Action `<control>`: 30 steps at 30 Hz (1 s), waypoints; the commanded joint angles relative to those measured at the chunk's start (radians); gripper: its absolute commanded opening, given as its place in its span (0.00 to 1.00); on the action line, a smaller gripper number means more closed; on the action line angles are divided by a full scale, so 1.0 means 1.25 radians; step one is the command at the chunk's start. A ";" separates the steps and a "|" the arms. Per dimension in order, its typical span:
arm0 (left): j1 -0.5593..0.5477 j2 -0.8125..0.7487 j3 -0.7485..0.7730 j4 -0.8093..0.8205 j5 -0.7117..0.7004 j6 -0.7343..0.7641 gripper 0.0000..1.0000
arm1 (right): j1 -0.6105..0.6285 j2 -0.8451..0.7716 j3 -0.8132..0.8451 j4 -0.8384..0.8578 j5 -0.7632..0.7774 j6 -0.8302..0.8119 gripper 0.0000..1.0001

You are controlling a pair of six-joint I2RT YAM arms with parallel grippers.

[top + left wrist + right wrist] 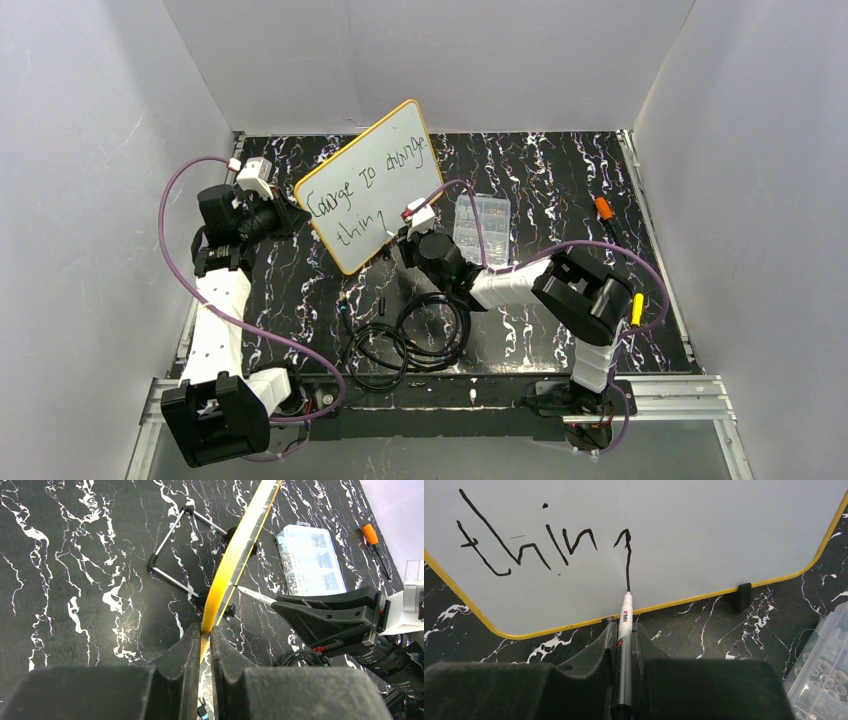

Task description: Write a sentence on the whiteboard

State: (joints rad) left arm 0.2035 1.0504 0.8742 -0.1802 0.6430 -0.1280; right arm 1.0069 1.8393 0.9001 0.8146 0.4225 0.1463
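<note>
Left of centre on the table (560,170), the whiteboard (395,195) stands propped on edge, leaning back on a wire stand (170,555)

Status of the sentence (372,172): top line reads "Courage to change" and looks complete. Second line has "thin" plus a hook and a long downstroke, which I read as a half-drawn "g"

Marker (626,605) tip is touching the board at the bottom of that downstroke, close above the lower yellow rim. Not much room below for a tail

Right pincer (625,627) is pressed together on the marker barrel, pen pointing straight at the board

Left pincer (205,630) is pinched on the board's yellow rim close to its upper left corner and seems to be bracing the board against pen pressure

My estimate: most of the writing is done. What's left is closing the "g", possibly a trailing letter or two, then lifting the pen off

Further out, none of it touched: clear parts box (481,222) just right of the board, orange-handled screwdriver (604,210) well off to the right, black cable coils (405,340) near the front edge
</note>
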 commanded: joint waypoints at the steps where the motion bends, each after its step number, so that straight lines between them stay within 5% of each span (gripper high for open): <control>1: -0.005 -0.005 0.007 -0.010 0.029 -0.004 0.00 | 0.011 0.007 0.005 0.002 -0.016 0.009 0.01; 16: -0.008 -0.006 0.006 -0.009 0.029 -0.006 0.00 | 0.018 -0.153 -0.050 0.068 0.023 0.037 0.01; 30: -0.007 -0.006 0.006 -0.009 0.027 -0.006 0.00 | 0.017 -0.081 0.010 0.086 0.018 0.002 0.01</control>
State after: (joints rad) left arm 0.2024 1.0504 0.8742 -0.1802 0.6449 -0.1310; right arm 1.0275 1.7187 0.8577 0.8639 0.4244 0.1722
